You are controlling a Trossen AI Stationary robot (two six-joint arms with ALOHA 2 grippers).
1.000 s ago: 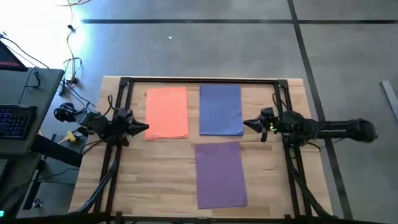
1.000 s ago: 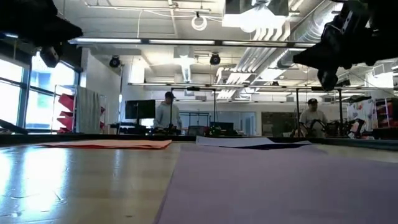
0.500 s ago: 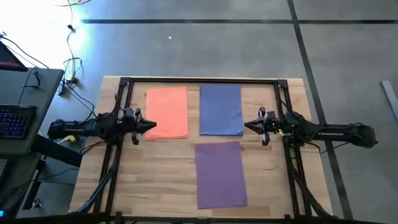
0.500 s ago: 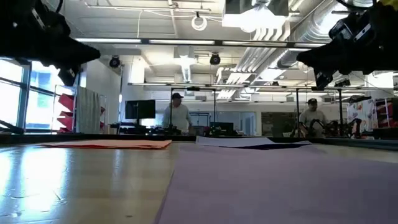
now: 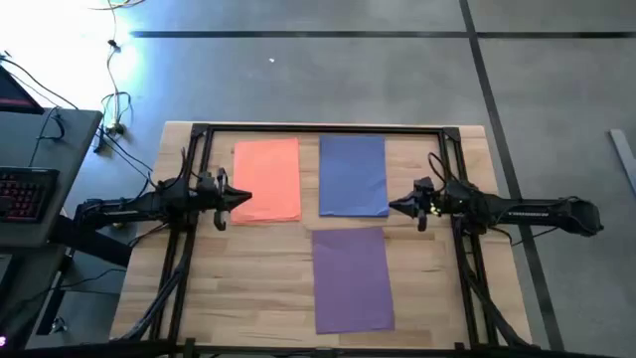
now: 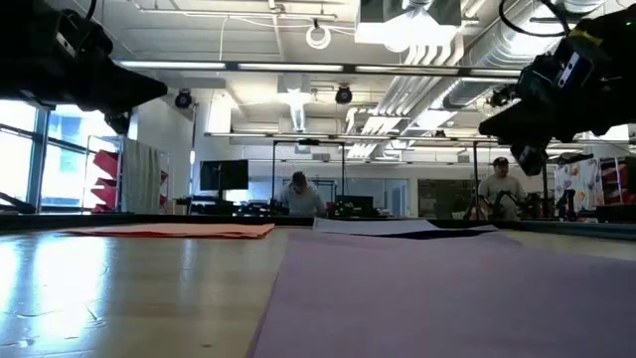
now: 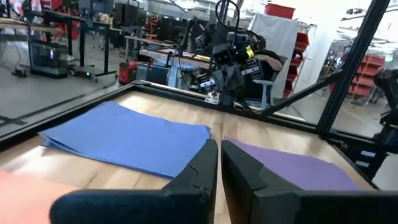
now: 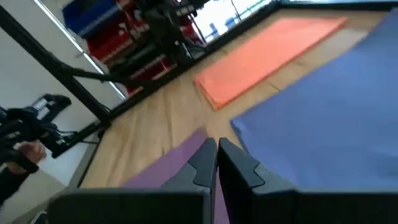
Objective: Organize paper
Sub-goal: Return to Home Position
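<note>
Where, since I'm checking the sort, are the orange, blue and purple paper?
orange paper (image 5: 266,180): high view, centre of the top sheet.
blue paper (image 5: 353,175): high view, centre of the top sheet.
purple paper (image 5: 352,278): high view, centre of the top sheet.

Left arm (image 5: 129,206) unfolded, now stretched out low. Left gripper (image 5: 245,197) edged further over orange sheet (image 5: 266,179). Right gripper (image 5: 392,207) drifted slightly toward purple sheet (image 5: 353,278). 1 background person (image 6: 302,194) walked right, now bent. Keyboard (image 5: 22,192) glow went blue to red.

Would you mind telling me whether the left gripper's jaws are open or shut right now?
Shut: the left wrist view shows the left gripper with its jaws nearly touching and nothing between them.
</note>
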